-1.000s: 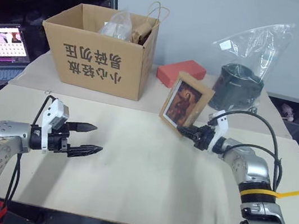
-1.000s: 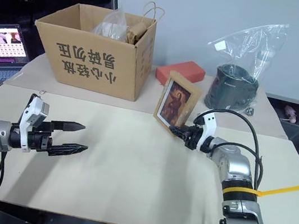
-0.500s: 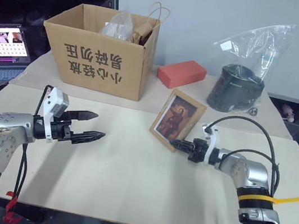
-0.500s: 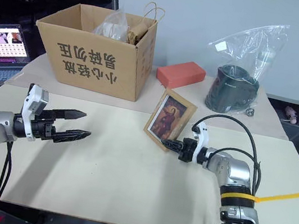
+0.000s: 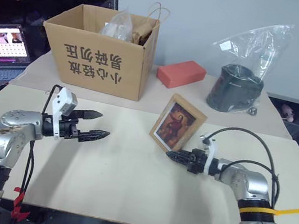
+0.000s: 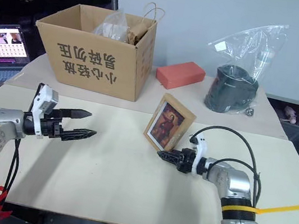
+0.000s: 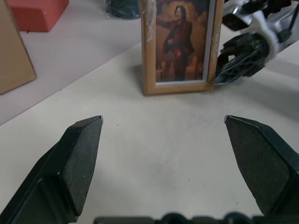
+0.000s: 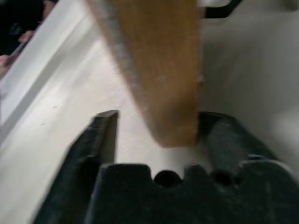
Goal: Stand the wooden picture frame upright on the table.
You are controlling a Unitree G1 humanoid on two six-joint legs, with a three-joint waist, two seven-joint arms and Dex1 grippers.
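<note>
Frame (image 5: 177, 123) looks light, stiff, tippy; glass maybe fragile, so grip side edge. Right gripper (image 5: 179, 157) loose around corner, left gripper (image 5: 94, 125) apart.

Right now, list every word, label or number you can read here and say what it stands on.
"小心轻放" with a second line of four characters, upside down, on the cardboard box.
Laptop screen: too small to read.
White label on the plastic bag: illegible.
</note>
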